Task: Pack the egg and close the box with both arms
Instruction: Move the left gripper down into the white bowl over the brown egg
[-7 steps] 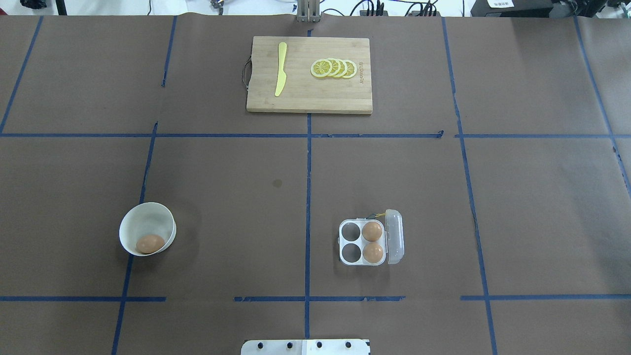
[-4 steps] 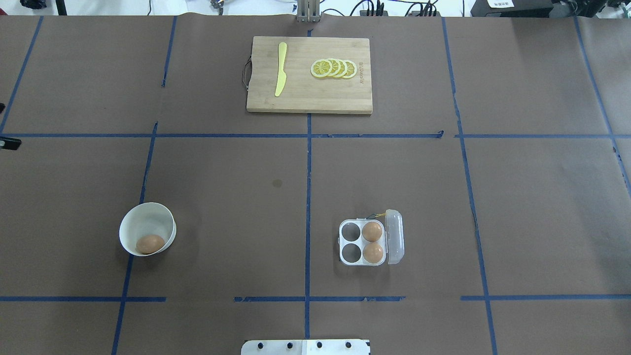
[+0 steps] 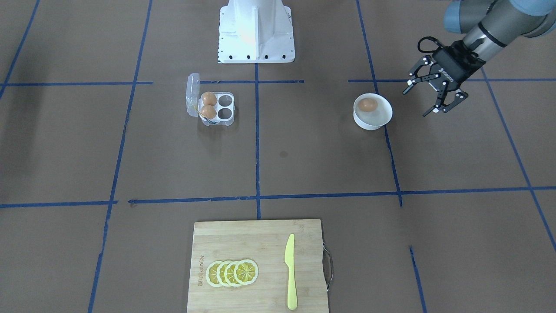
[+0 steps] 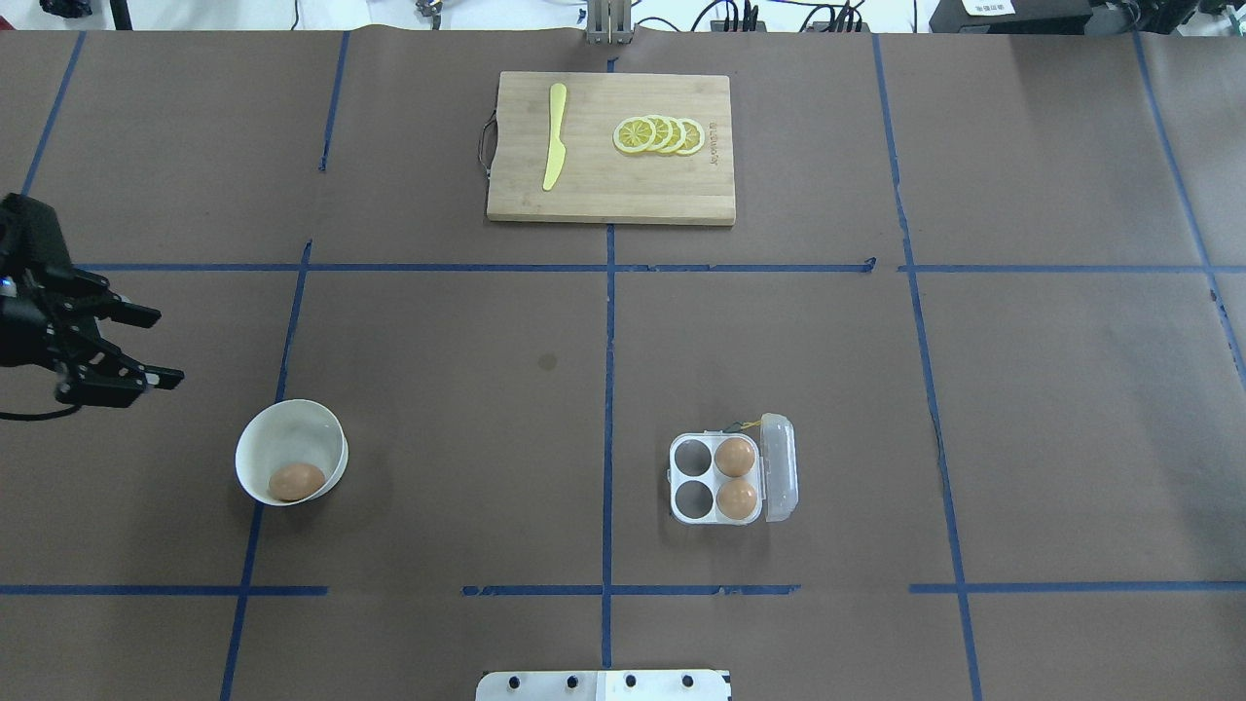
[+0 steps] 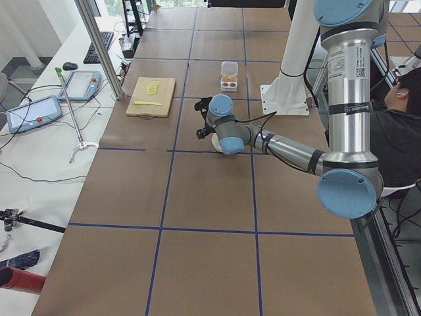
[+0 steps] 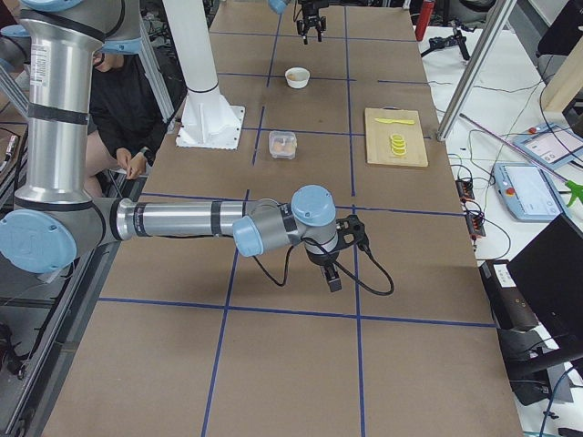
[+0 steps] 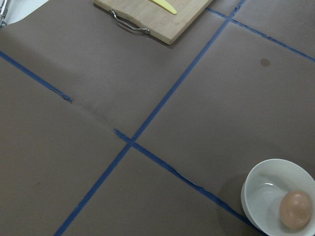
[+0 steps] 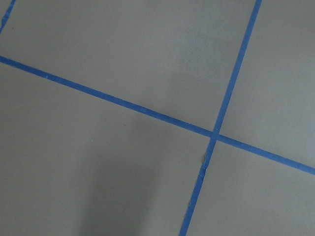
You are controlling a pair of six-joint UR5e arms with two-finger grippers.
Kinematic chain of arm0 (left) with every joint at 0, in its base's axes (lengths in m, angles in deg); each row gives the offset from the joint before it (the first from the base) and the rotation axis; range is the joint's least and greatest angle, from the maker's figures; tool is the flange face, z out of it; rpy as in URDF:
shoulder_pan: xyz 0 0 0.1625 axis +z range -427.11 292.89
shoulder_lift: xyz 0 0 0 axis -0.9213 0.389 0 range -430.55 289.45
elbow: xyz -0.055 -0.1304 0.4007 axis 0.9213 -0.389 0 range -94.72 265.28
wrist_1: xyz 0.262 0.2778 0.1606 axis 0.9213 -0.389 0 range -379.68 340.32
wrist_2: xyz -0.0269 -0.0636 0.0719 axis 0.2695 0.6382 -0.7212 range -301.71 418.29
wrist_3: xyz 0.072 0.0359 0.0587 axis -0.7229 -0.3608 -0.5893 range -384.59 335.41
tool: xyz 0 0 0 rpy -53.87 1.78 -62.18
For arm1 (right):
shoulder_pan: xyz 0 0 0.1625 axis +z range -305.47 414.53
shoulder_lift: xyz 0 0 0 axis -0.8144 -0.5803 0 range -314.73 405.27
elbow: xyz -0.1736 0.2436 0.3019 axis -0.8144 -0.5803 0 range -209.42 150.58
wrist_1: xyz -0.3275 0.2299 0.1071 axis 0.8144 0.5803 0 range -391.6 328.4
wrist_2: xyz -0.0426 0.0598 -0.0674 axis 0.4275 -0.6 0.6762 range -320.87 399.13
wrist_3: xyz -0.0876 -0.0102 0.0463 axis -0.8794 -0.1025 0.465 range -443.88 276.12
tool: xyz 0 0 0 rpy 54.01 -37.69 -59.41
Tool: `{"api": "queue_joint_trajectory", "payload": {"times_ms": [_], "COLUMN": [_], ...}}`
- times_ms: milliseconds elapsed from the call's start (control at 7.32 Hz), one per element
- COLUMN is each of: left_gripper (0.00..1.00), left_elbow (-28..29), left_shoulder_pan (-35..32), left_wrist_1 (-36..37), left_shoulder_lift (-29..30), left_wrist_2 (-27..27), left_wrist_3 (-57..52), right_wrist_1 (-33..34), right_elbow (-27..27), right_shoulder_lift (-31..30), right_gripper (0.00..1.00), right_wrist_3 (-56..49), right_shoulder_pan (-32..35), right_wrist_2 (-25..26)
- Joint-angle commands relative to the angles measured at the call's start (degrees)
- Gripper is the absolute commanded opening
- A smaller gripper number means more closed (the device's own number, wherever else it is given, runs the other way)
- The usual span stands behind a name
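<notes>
The egg (image 4: 296,480) lies in a round white bowl (image 4: 292,421) at the near left; it also shows in the front view (image 3: 368,104) and the left wrist view (image 7: 295,209). The box (image 4: 781,467) stands open near the middle right, lid upright; two brown eggs fill its right cups and its two left cups are empty. My left gripper (image 4: 167,343) is open and empty, hovering left of and beyond the bowl (image 3: 372,124). My right gripper (image 6: 333,278) shows only in the two side views, far off to the right; I cannot tell its state.
A wooden cutting board (image 4: 608,200) with a yellow knife (image 4: 555,136) and lemon slices (image 4: 660,134) lies at the far middle. The white pedestal base (image 3: 255,30) stands at the near edge. Blue tape lines cross the brown table cover.
My left gripper has come into the overhead view from the left edge and moved right, toward the bowl. The egg, bowl and box have not moved.
</notes>
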Motion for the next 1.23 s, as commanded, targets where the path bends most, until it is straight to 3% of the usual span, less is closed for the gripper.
{"api": "queue_joint_trajectory", "payload": {"times_ms": [0,273,1093], "left_gripper": [0.74,0.72,0.67], "left_elbow": [-0.2,1.1,4.4], "left_shoulder_pan": [7.1,11.3,14.2], "left_wrist_1": [-0.1,-0.1,-0.1], "left_shoulder_lift": [0.2,0.3,2.1], "left_wrist_2": [-4.1,-7.8,-8.0], "left_wrist_3": [1.9,2.1,2.2], "right_wrist_1": [0.0,0.0,0.0], "right_elbow": [-0.1,-0.1,-0.1], "right_shoulder_lift": [0.0,-0.2,-0.4], "right_gripper": [1.0,1.0,1.0], "right_wrist_3": [0.1,0.0,0.0], "right_shoulder_pan": [0.0,0.0,0.0], "right_wrist_2": [0.0,0.0,-0.2]}}
